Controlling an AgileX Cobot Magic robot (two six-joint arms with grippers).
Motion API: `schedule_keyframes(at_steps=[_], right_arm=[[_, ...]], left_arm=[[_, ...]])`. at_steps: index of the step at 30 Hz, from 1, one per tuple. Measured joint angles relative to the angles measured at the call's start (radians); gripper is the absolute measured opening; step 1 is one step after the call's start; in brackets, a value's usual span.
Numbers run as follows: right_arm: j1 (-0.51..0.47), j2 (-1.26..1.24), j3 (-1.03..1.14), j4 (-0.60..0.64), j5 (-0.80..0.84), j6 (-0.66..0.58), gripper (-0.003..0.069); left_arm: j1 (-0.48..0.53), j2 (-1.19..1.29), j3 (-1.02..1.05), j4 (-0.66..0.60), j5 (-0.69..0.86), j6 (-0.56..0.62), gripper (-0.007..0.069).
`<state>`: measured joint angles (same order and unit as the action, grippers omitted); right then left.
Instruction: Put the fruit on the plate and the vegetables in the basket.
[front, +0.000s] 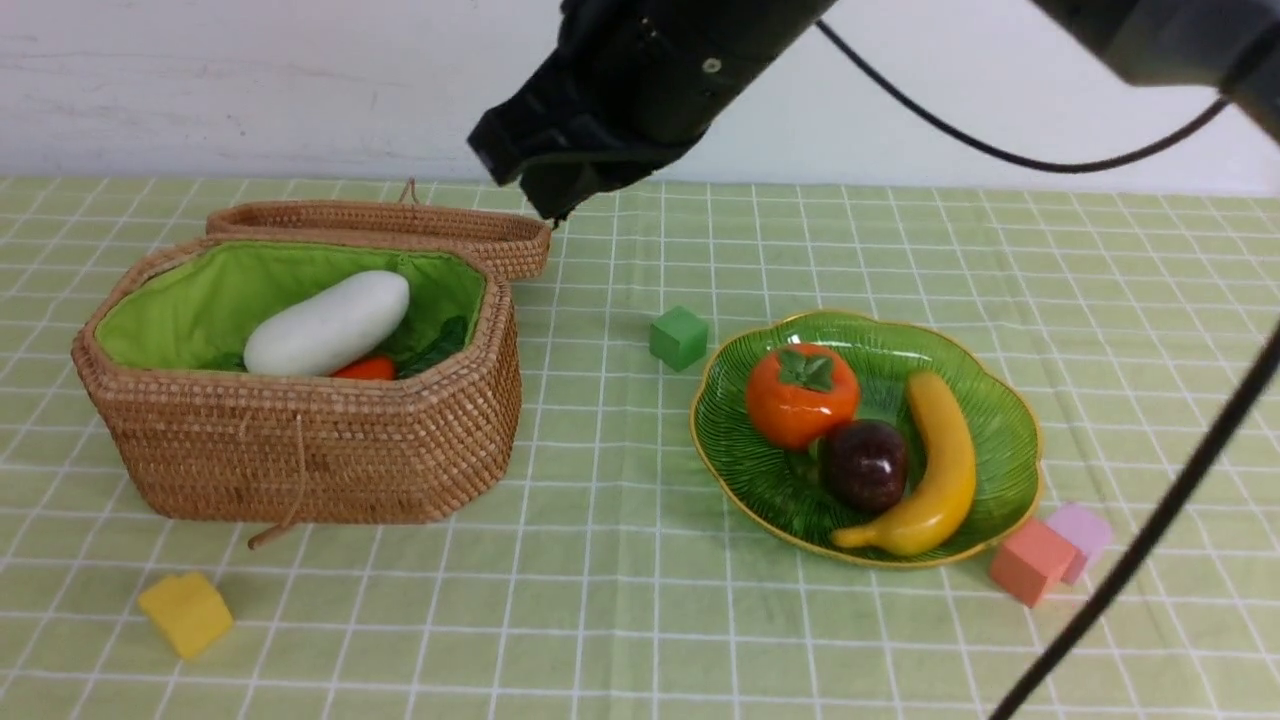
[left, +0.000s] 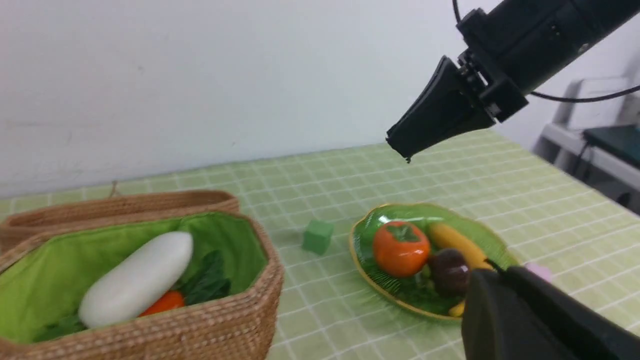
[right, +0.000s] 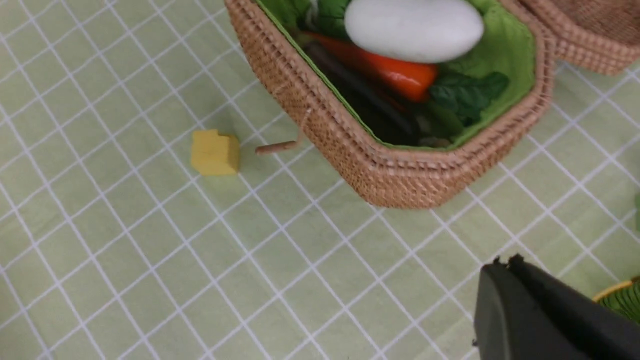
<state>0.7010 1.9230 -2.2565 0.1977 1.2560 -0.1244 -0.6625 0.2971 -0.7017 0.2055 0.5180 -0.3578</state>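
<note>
The orange persimmon (front: 801, 394), dark purple mangosteen (front: 864, 465) and yellow banana (front: 935, 470) lie together on the green gold-rimmed plate (front: 1005, 400). In the wicker basket (front: 300, 450) the white radish (front: 328, 322) rests on the carrot (front: 366, 369), and the dark eggplant (right: 360, 100) lies beneath them. My right gripper (front: 530, 190) hangs shut and empty high above the table, to the right of the basket. My left gripper (left: 492, 272) is shut with nothing in it, seen over the plate's near edge in the left wrist view; the front view does not show it.
The basket's hinged lid (front: 400, 225) lies open behind it. Foam cubes sit on the checked cloth: green (front: 679, 337) between basket and plate, yellow (front: 186, 612) at the front left, salmon (front: 1032, 561) and lilac (front: 1080, 530) by the plate's right. A black cable (front: 1150, 530) crosses the right.
</note>
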Motion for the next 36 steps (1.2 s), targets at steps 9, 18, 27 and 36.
schedule_keyframes(at_steps=[9,18,27,36], right_arm=[[0.0,-0.365,0.483,-0.098,0.003,0.124,-0.0005],[0.0,-0.657,0.874,-0.137,-0.113,0.3,-0.0003],[0.0,-0.851,1.225,-0.177,-0.298,0.333,0.0],[0.0,-0.93,1.444,-0.155,-0.349,0.333,0.0006]], left_arm=[[0.0,-0.232,0.285,-0.168,-0.205,0.01,-0.0013],[0.0,-0.244,0.448,-0.163,-0.343,0.014,-0.0013],[0.0,-0.244,0.472,-0.146,-0.336,0.018,-0.0013],[0.0,-0.244,0.473,-0.145,-0.305,0.018,-0.0011]])
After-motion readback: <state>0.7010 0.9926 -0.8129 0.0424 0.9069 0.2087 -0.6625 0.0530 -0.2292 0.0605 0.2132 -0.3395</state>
